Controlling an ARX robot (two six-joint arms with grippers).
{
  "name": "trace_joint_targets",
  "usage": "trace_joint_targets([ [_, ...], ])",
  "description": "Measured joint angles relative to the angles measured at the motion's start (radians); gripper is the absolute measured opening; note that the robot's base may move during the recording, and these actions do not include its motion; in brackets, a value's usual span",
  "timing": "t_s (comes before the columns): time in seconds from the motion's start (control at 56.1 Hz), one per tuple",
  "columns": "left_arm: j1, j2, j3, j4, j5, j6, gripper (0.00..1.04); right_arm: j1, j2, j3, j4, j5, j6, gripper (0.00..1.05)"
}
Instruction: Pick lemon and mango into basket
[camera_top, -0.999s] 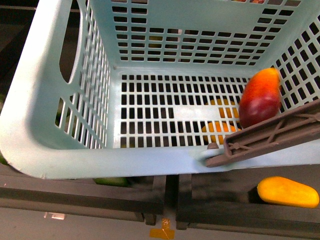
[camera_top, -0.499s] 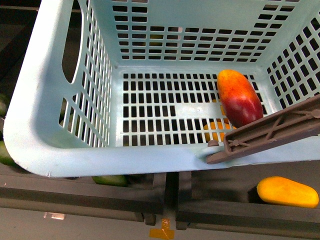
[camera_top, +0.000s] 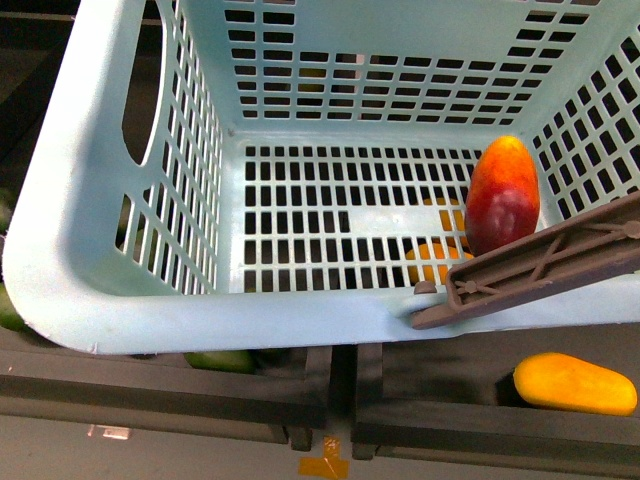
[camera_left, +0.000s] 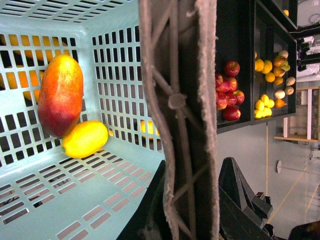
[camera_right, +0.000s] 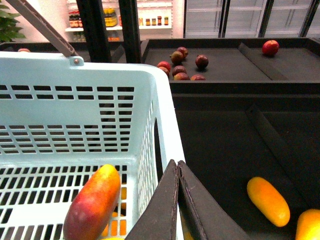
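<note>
**Basket.** The turquoise basket (camera_top: 70, 230) fills most of the front view. Its brown-grey handle (camera_top: 540, 265) crosses the near right corner at a slant.

**Mango.** The mango (camera_top: 503, 195) is inside the basket, on the right side, close to where the slotted base meets the right wall.
- In the front view its long axis runs roughly from the near wall toward the far wall, with a slight tilt.
- The orange-yellow end points away from the robot. The deep red end points toward the near rim, just beside the handle.

**Lemon.** In the left wrist view the lemon (camera_left: 85, 139) is also inside the basket. It touches the red end of the mango, and its long axis is angled across the mango's. In the front view the lemon cannot be identified with certainty.

**Left gripper.** The left gripper (camera_left: 195, 165) is clamped on the handle, with one dark finger on each side of the ribbed bar.

**Right gripper.** The right gripper (camera_right: 176, 170) is closed, fingers pressed together, and holds nothing. It appears at the basket's side wall, near the mango. Contact with the wall cannot be confirmed.

**Surroundings.** An oblong yellow-orange fruit (camera_top: 575, 383) lies in the dark bin (camera_top: 450, 385) outside the basket. Red apples (camera_left: 227, 90) occupy a bin beyond the handle.
</note>
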Motion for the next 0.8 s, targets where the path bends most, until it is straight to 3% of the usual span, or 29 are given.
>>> trace_joint_targets([
  [0.357, 0.000, 0.000, 0.000, 0.000, 0.000, -0.001, 0.07, 0.000, -0.124, -0.049, -0.055, -0.001, 0.000, 0.02],
  [0.803, 0.000, 0.000, 0.000, 0.000, 0.000, 0.000, 0.07, 0.000, -0.327, -0.050, -0.249, -0.001, 0.000, 0.02],
])
